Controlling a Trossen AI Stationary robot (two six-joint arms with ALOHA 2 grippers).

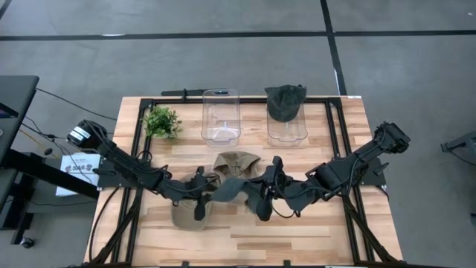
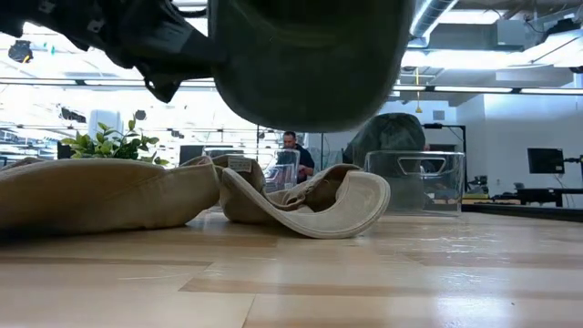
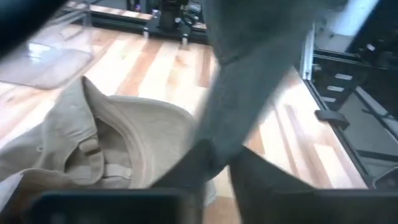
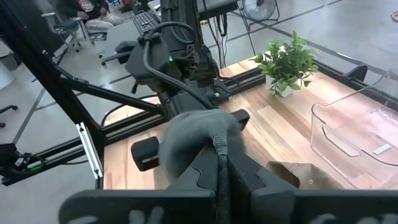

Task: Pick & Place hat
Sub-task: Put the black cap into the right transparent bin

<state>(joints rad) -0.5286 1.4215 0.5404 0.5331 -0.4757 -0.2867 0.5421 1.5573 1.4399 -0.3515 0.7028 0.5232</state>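
Note:
Both grippers are shut on one grey-green hat (image 1: 232,190) that spans the gap between them above the table's middle; the low view shows it lifted clear (image 2: 310,64). My left gripper (image 1: 204,195) comes from the table's left and my right gripper (image 1: 260,196) from the right. A tan hat (image 1: 235,165) lies on its brim just beyond them, also in the low view (image 2: 310,205). A second tan hat (image 1: 187,216) lies under the left gripper. A dark green hat (image 1: 286,101) rests in the right clear container. My left gripper pinches one edge of the grey-green hat (image 3: 214,146) between its two fingers, coming level from the table's left. The cloth runs away from the fingers in a stretched band, clear of the table. My right gripper (image 4: 221,177) pinches the opposite edge of the hat (image 4: 219,146) between its two fingers, coming level from the table's right. The hat bunches just past the fingertips (image 4: 193,134) and hangs clear of the wood.
Two clear containers stand at the far side: the left one (image 1: 221,119) holds nothing I can see, the right one (image 1: 288,128) holds the dark green hat. A small potted plant (image 1: 161,120) stands far left. Bare wood lies along the near edge (image 1: 297,238).

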